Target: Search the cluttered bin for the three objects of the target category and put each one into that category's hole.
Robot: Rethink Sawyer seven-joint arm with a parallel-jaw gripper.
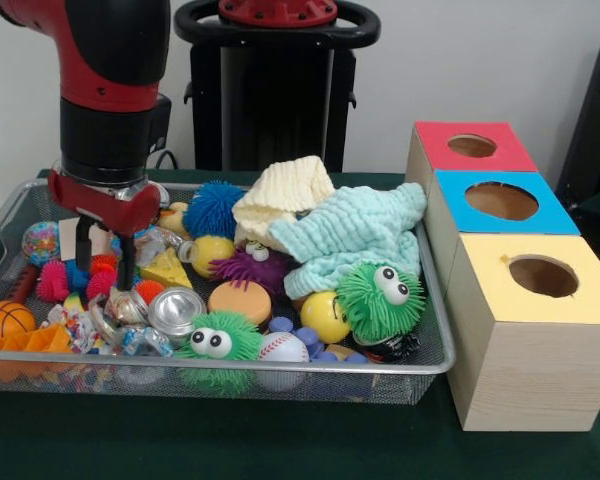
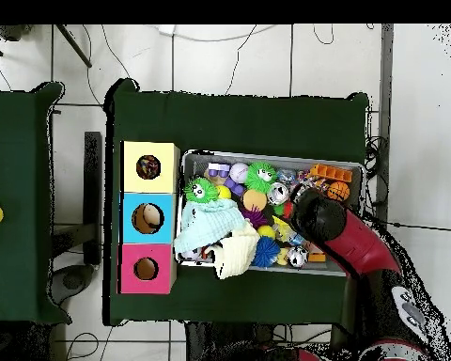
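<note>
Silver wire-mesh bin (image 1: 432, 366), dark green bench (image 1: 280, 445), red, blue and yellow box tops (image 1: 500, 205), mint cloth (image 1: 355, 235), cream cloth (image 1: 280, 195), green googly-eyed furry balls (image 1: 380, 298), orange basketball (image 1: 5, 320), red-and-black arm (image 1: 110, 90)

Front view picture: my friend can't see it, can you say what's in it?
A red and black robot arm reaches down into the left end of a wire mesh bin crammed with toys, its gripper among small bright ones. Two cloths lie piled in the middle. Beside the bin stand three wooden boxes with holes, topped red, blue and yellow.
</note>
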